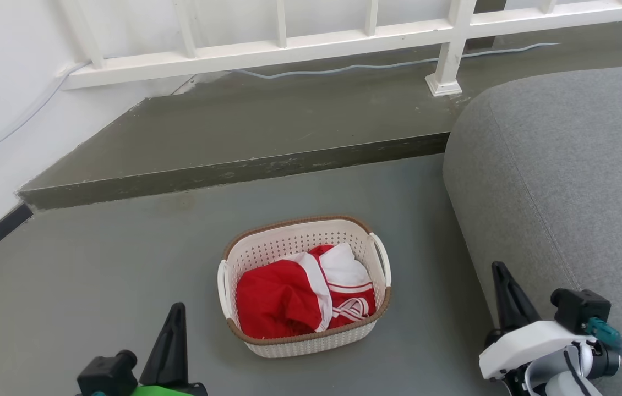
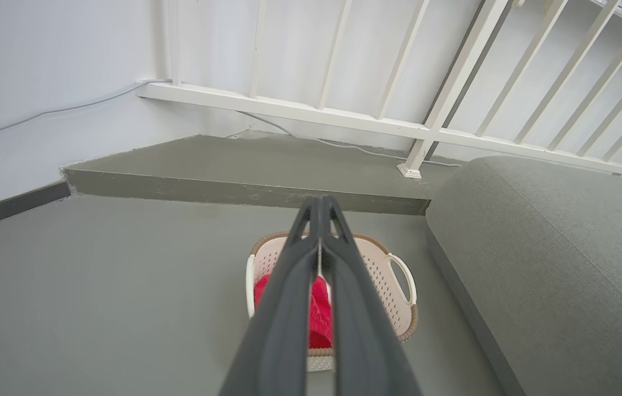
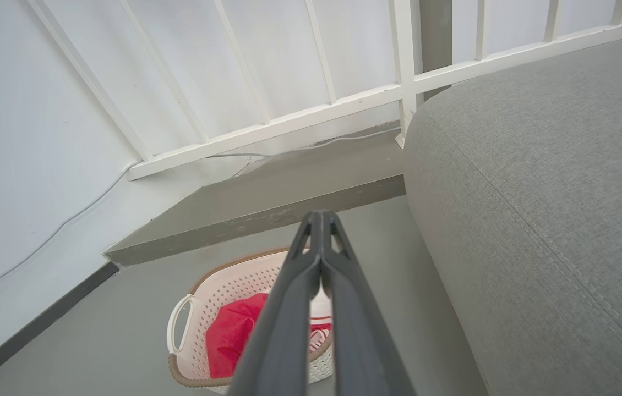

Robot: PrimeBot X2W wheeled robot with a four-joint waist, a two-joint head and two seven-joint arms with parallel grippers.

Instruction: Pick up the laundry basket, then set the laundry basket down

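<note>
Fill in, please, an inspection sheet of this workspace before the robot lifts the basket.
Surface: grey floor, raised step behind.
Job's things: laundry basket upright on floor, red-and-white clothing inside, ungripped.
Clutter: nothing seen.
Grippers: left gripper and right gripper, jaws shut, empty, short of the basket.
Cables: pale cable along the railing foot.
Surroundings: white railing, white wall, grey cushion right of basket.

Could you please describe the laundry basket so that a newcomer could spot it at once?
Find the big grey sofa on the right; on the grey floor just left of it, before the low step, sits the basket. It is cream-white and perforated, with a brown rim and red-and-white clothing inside.
</note>
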